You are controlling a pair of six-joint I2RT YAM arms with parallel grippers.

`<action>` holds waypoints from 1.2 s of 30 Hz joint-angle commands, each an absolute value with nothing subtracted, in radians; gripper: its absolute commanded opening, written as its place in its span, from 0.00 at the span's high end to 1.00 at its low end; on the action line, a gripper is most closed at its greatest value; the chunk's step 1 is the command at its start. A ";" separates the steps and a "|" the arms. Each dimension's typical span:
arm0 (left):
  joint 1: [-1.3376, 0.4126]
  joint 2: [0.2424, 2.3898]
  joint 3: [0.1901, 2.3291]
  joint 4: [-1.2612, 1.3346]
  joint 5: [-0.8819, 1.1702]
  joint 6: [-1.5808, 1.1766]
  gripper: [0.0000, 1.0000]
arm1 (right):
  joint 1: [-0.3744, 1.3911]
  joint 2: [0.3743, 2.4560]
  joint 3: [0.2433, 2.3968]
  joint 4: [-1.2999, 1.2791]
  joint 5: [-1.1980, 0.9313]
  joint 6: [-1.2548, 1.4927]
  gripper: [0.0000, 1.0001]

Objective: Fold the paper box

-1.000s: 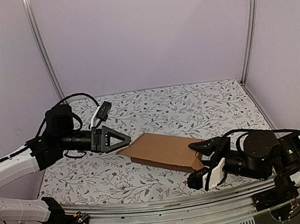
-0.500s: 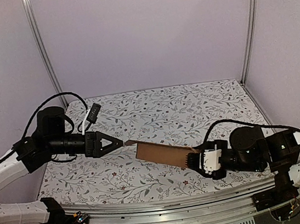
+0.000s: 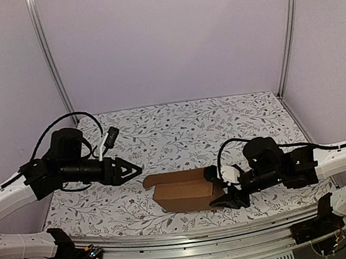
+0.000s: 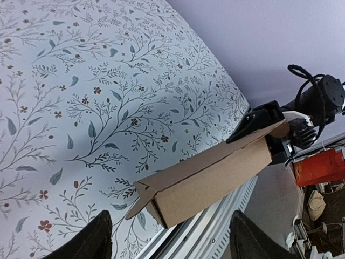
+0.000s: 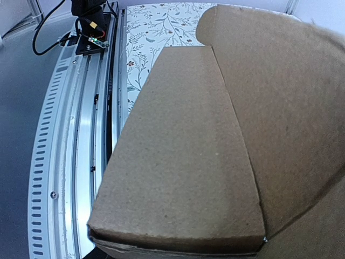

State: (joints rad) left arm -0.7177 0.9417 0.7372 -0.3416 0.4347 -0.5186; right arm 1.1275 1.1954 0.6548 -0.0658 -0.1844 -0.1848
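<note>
The paper box (image 3: 182, 193) is a brown carton held lengthwise in the air near the table's front edge, with a loose flap (image 3: 149, 182) sticking out at its left end. My right gripper (image 3: 218, 188) is shut on its right end, one finger above and one below. In the right wrist view the paper box (image 5: 183, 162) fills the frame and hides my fingers. My left gripper (image 3: 137, 169) hovers open to the upper left of the box, not touching it. In the left wrist view the paper box (image 4: 213, 175) lies beyond my two dark fingertips (image 4: 94, 240), with nothing between them.
The floral table cover (image 3: 185, 128) reaches back to the purple walls and two metal posts (image 3: 49, 63). A slotted aluminium rail (image 3: 196, 257) runs along the near edge, right under the box. An orange object (image 4: 321, 167) sits off the table.
My right arm swung left and rolled the box from a flat, tilted slab into a carton held in the air near the front edge. The left gripper drew back slightly and narrowed a little.
</note>
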 commanded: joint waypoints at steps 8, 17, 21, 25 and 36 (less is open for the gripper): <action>-0.817 1.026 0.722 -0.423 0.226 -0.495 0.42 | 1.057 1.315 0.670 0.089 -0.392 -0.111 0.78; -0.852 1.065 0.729 -0.482 0.078 -0.492 0.57 | 1.052 1.318 0.665 0.097 -0.406 -0.103 0.80; -0.861 1.070 0.727 -0.472 0.099 -0.489 0.61 | 1.053 1.316 0.660 0.097 -0.402 -0.094 0.80; -0.870 1.076 0.723 -0.459 0.132 -0.486 0.65 | 1.053 1.316 0.659 0.101 -0.402 -0.091 0.80; -0.874 1.081 0.717 -0.408 0.217 -0.500 0.89 | 1.053 1.323 0.657 0.104 -0.401 -0.084 0.81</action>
State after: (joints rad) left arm -0.8597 1.0752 0.7242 -0.4305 0.1829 -0.5003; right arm 1.0592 1.3174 0.6552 0.0765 -0.3920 -0.0952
